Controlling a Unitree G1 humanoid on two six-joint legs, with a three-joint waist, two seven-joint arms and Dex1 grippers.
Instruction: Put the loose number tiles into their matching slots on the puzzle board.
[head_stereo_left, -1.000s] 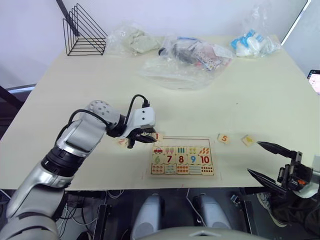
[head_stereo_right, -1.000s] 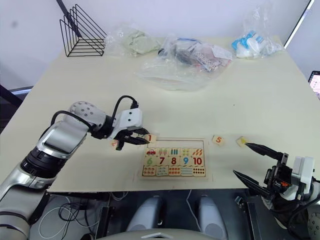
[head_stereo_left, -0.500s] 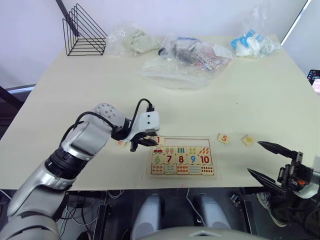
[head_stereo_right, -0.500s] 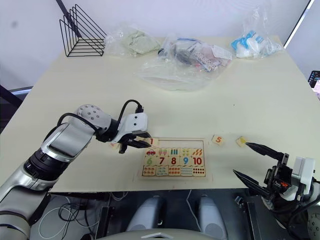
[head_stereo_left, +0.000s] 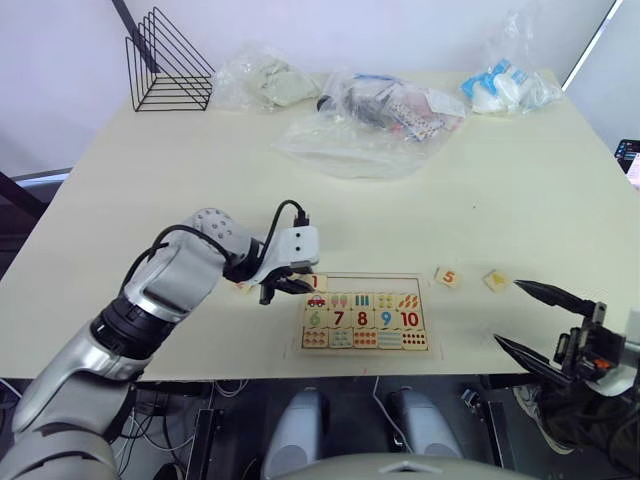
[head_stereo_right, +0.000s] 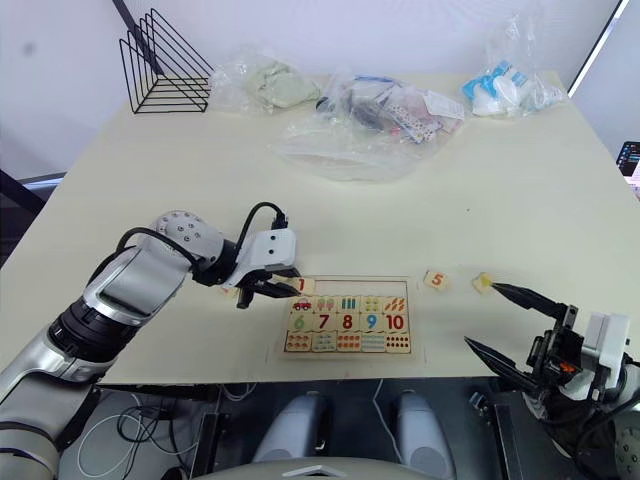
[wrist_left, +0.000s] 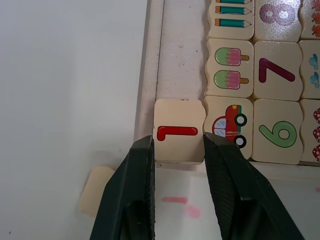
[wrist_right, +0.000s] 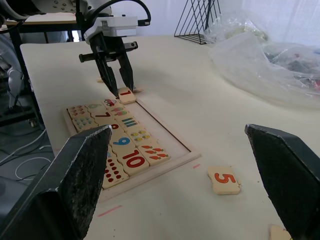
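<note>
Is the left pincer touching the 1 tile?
Cannot tell. In the left wrist view the left pincer straddles the 1 tile, fingers close at both edges, but neither contact nor a gap shows plainly.

Loose tiles lie on either side of the puzzle board (head_stereo_left: 365, 318); plastic bags (head_stereo_left: 370, 120) sit well behind.

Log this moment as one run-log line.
left gripper: around 1 tile at puzzle board corner slot | right gripper: open, idle | 5 tile: loose on table

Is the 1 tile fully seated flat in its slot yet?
No: the 1 tile sits between the left end effector's fingers, its near edge overlapping the puzzle board's rim.
</note>
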